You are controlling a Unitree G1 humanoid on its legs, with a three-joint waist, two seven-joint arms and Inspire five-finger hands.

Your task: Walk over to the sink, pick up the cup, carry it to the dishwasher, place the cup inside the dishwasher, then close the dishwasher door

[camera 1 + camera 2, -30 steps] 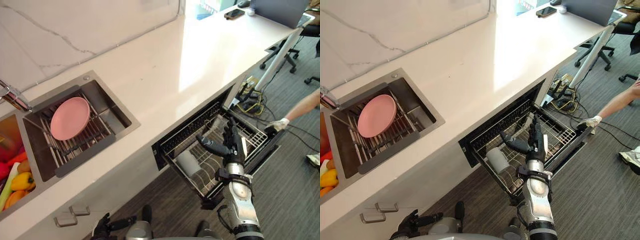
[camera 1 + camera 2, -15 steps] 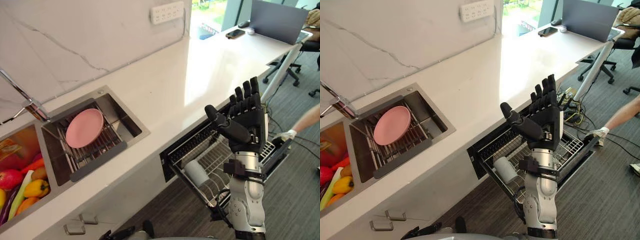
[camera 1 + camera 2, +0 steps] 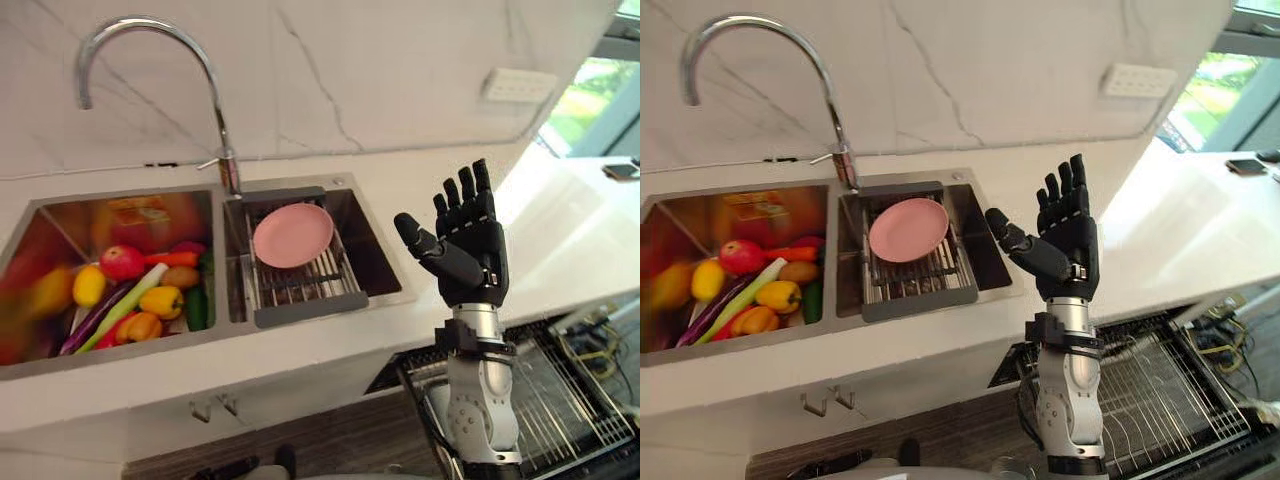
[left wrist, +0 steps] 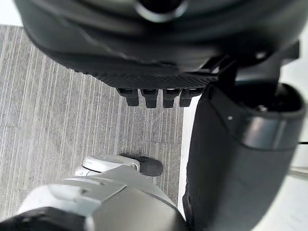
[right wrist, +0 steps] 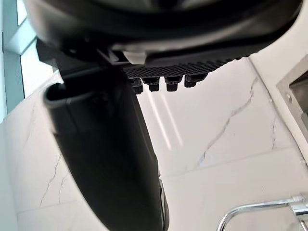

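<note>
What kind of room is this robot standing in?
Most likely a kitchen: a double sink with a tall curved faucet, a pink plate in one basin, vegetables in the other, and a pulled-out dishwasher rack under the counter.

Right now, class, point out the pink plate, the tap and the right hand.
pink plate (image 3: 292,236): left eye view, its centre.
tap (image 3: 140,24): left eye view, arch top.
right hand (image 3: 472,248): left eye view, palm.

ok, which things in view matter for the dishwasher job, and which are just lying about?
Job:
sink
dishwasher rack, pulled out
right robot hand, open, raised
left robot hand

Lying about:
pink plate
fruit and vegetables
faucet
wall socket
phone
</note>
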